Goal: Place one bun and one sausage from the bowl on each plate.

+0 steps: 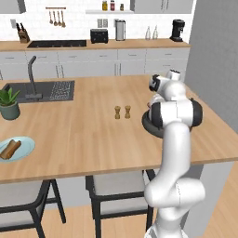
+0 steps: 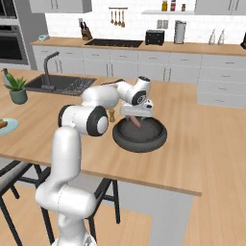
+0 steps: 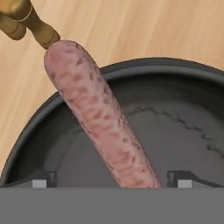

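- One sausage [image 3: 98, 122] runs lengthwise out from between my fingers in the hand view, from 6 o'clock up toward 11 o'clock, its far end reaching past the bowl's rim.
- My gripper [image 2: 137, 116] hangs over the dark bowl [image 2: 156, 139] in the right base view, with the pinkish sausage [image 2: 137, 121] poking down from it above the bowl's floor.
- My two finger tips [image 3: 43, 178] sit wide at either side of the sausage's near end; whether they actually clamp it I cannot tell, since the contact is hidden at the bottom edge.
- Two small wooden shakers [image 1: 122, 112] stand side by side on the island counter [image 1: 83, 130], just at 9 o'clock of the bowl [image 1: 149, 126] in the left base view; one shaker [image 3: 26, 22] shows at 11 o'clock in the hand view.
- Far off at 8 o'clock in the left base view, the pale blue plate [image 1: 25, 148] lies near the counter's edge, carrying a brown oblong piece of food [image 1: 10, 149].
- A potted plant [image 1: 8, 103] stands beside the sink [image 1: 42, 90].
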